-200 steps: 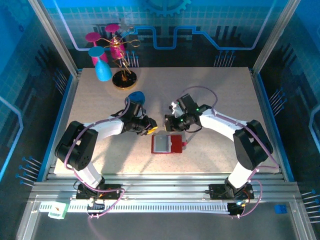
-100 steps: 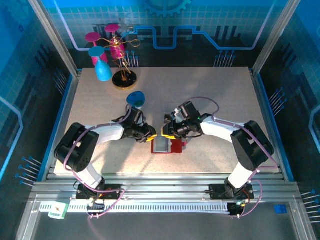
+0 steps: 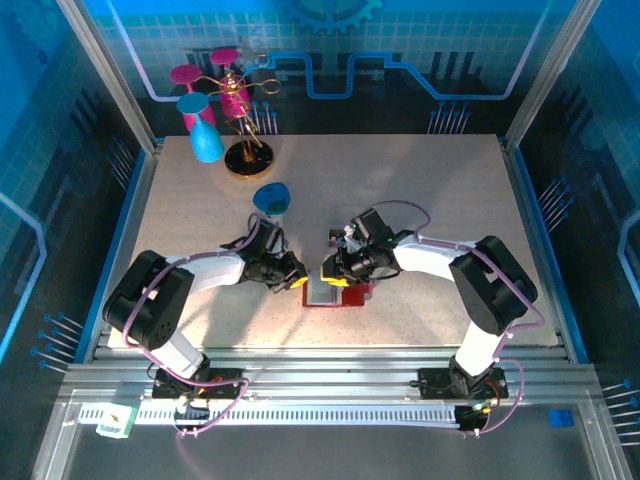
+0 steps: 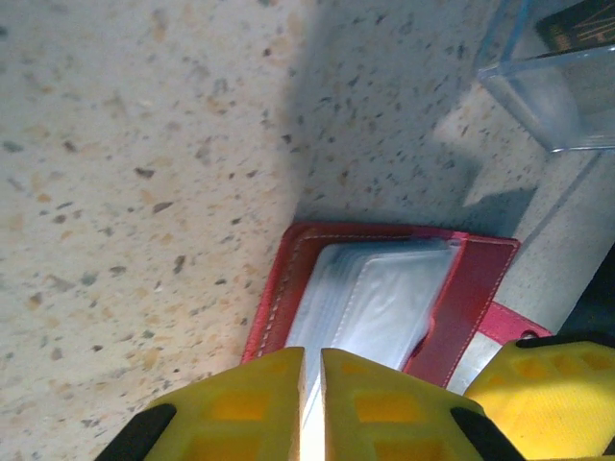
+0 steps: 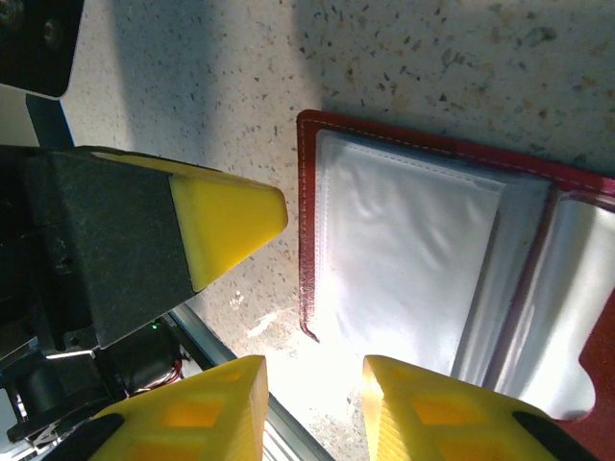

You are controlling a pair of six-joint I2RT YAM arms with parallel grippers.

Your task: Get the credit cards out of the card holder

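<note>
Speckled beige counter (image 4: 144, 144): red folding card holder (image 4: 471, 288) lies open. Left tool (image 4: 312, 357) nearly closed at its edge; right tool (image 5: 312, 370) parted over it.

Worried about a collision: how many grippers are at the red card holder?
2. The left gripper at the card holder's left edge; the right gripper above its left half.

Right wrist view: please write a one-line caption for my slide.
Open right gripper hovers over the unfolded red card holder on the speckled table.
</note>
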